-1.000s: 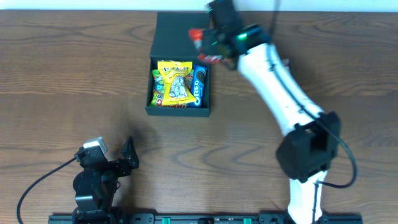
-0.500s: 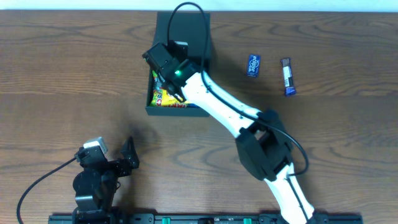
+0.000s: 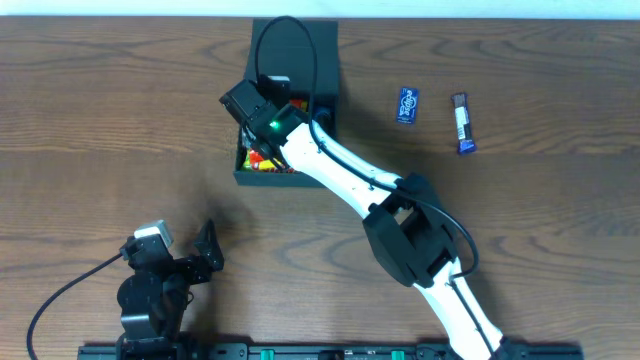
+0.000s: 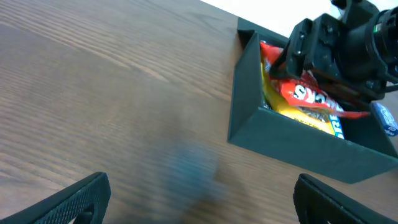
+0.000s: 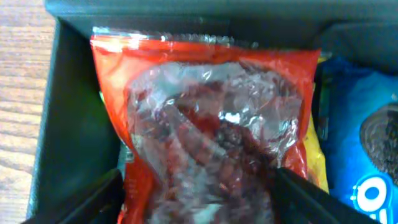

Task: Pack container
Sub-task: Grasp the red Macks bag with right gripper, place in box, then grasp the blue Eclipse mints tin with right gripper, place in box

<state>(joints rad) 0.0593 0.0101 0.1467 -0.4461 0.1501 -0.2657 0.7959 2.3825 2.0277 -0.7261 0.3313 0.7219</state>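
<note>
One wooden table (image 3: 100,120), green container (image 3: 270,180), white strip (image 3: 450,8) beyond

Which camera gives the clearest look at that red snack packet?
The right wrist view: the red snack packet fills the frame. The left wrist view shows it sideways, partly behind the right arm; overhead, that arm hides nearly all of it.

From above, the white right arm (image 3: 340,178) hides most of the inside of the dark green cardboard box (image 3: 262,181). In my right wrist view, the right fingers (image 5: 93,199) are only dark, blurry tips. The red shiny snack packet (image 5: 211,124) runs off the bottom edge, and the blue cookie packet (image 5: 364,168) runs off the right. The left fingers (image 4: 74,199) are cut off too. On the brown wooden bench (image 3: 120,120), the small blue wrapper (image 3: 406,104) and the dark bar wrapper (image 3: 460,122) are too tiny to read.
</note>
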